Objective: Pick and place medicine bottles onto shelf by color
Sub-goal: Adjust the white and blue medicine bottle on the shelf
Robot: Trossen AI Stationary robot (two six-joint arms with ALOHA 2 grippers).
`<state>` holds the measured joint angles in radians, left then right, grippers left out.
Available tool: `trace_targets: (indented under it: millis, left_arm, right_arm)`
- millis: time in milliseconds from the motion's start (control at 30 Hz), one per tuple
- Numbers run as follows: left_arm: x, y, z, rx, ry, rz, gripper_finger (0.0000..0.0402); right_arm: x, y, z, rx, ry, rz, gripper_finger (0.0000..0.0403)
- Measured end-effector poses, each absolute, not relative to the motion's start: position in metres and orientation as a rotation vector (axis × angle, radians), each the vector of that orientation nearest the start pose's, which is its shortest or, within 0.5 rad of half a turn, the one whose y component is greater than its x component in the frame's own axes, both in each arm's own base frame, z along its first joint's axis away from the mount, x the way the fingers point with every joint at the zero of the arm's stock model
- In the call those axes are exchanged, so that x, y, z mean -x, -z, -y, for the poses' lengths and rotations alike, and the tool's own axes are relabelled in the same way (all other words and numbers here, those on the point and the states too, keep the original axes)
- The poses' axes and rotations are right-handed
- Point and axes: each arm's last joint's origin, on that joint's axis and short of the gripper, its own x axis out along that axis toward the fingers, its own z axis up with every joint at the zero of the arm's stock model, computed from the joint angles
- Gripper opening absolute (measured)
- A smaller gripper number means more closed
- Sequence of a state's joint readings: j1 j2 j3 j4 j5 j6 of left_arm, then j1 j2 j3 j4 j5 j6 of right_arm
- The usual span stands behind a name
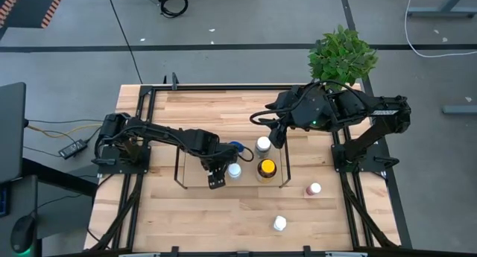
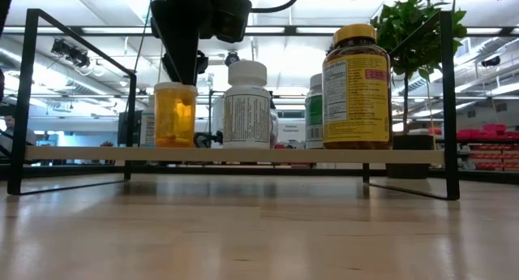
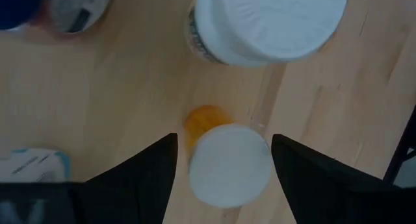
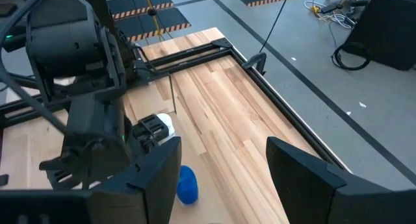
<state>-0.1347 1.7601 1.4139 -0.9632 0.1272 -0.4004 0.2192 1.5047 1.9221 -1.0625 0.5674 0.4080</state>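
The shelf [image 1: 179,164] [image 2: 73,152] stands mid-table. On it are a blue-capped bottle [image 1: 237,147], two white-capped bottles [image 1: 263,144] [image 1: 234,170] and the large amber bottle with a yellow cap [image 1: 266,168] [image 2: 357,85]. A small orange bottle with a white cap [image 3: 229,165] [image 2: 174,116] stands upright on the shelf's near left part. My left gripper [image 3: 224,138] [image 1: 216,175] points down over it, open, one finger on each side of the cap with gaps showing. My right gripper [image 4: 224,185] [image 1: 279,134] hangs open and high over the far right.
Two more bottles stand on the table off the shelf: a white-capped one with a reddish body [image 1: 314,188] near the right edge and a white one [image 1: 279,223] near the front. A potted plant [image 1: 341,59] stands at the far right corner. A black frame [image 1: 149,93] edges the table.
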Motion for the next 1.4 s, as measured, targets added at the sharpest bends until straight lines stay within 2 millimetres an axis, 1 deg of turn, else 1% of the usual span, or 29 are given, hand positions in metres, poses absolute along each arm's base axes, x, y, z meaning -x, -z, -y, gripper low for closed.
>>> trace_targets:
  millis: [100,167,333,433,567,667,767,933,1033,1133,1233,1400]
  left_arm:
    - [-0.339,-0.249,0.046,0.333,-0.055,-1.37,0.0255]
    - [-0.338,-0.259,0.045,0.324,-0.051,-1.377,0.0252]
    - [-0.344,-0.284,0.045,0.32,-0.027,-1.312,0.0252]
    - [-0.344,-0.293,0.046,0.312,-0.026,-1.299,0.0253]
    - [-0.334,-0.306,0.039,0.197,-0.098,-1.373,0.0246]
    - [-0.326,-0.311,0.031,0.13,-0.164,-1.437,0.024]
    - [-0.32,-0.312,0.02,0.09,-0.206,-1.506,0.0238]
    - [-0.311,-0.299,-0.001,0.096,-0.245,-1.627,0.0238]
    - [-0.309,-0.299,-0.009,0.068,-0.24,-1.651,0.0239]
    - [-0.308,-0.3,-0.013,0.043,-0.211,-1.648,0.0243]
    - [-0.307,-0.303,-0.012,0.001,-0.158,-1.636,0.0252]
    - [-0.308,-0.303,-0.012,-0.048,-0.087,-1.626,0.0289]
  right_arm:
    - [-0.272,-0.465,-0.045,-0.139,0.451,-0.525,0.0232]
    - [-0.272,-0.465,-0.045,-0.137,0.451,-0.53,0.0232]
    - [-0.271,-0.464,-0.045,-0.115,0.448,-0.544,0.0232]
    - [-0.271,-0.463,-0.044,-0.101,0.446,-0.553,0.0232]
    - [-0.27,-0.462,-0.044,-0.077,0.442,-0.57,0.0232]
    - [-0.27,-0.462,-0.044,-0.061,0.438,-0.575,0.0232]
    - [-0.27,-0.462,-0.044,-0.057,0.437,-0.576,0.0232]
    - [-0.27,-0.462,-0.044,-0.032,0.429,-0.583,0.0232]
    - [-0.27,-0.462,-0.044,-0.025,0.427,-0.585,0.0232]
    - [-0.27,-0.462,-0.044,-0.009,0.423,-0.59,0.0232]
    - [-0.27,-0.462,-0.044,-0.006,0.422,-0.591,0.0232]
    - [-0.27,-0.462,-0.044,0.0,0.421,-0.592,0.0232]
